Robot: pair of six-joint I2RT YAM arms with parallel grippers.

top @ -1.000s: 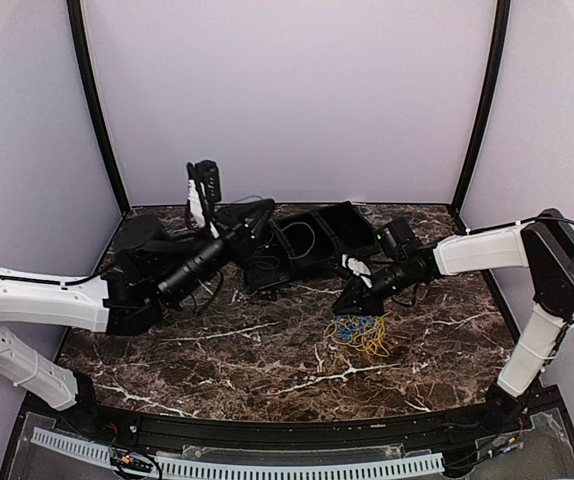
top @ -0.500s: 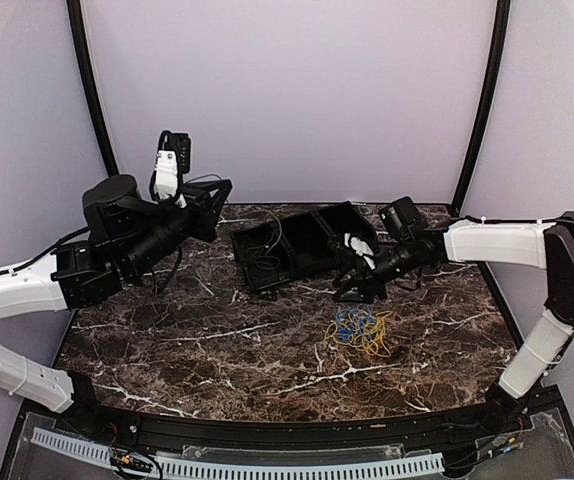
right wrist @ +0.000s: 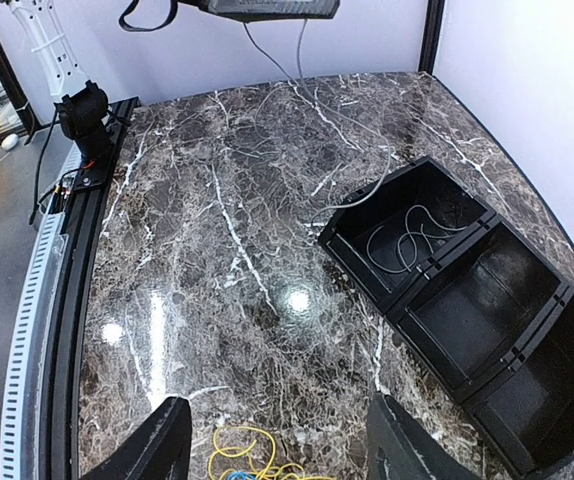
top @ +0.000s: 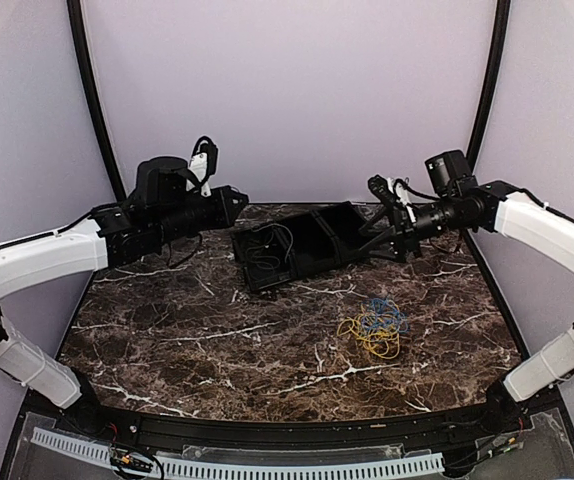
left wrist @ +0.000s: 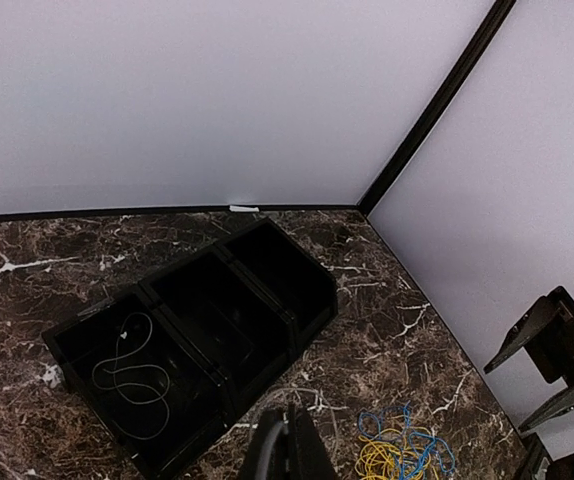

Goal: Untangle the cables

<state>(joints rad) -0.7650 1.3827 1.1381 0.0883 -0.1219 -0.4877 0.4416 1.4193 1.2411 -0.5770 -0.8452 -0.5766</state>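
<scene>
Lying tangled on table [top: 167,340]: cables [top: 372,328]; right fingers [right wrist: 162,445] spread, empty.

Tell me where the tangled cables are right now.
In the top view, the cables lie loose on the table, right of centre, just on the near side of the black tray.

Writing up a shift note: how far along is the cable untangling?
Done: one thin pale wire lies alone in an end compartment of the black tray; the other two look empty. In hand: a thin grey cable; the left pincer is shut on it, the right pincer open, both up off the table. Left: the yellow and blue cables lie in one tangled heap.
</scene>
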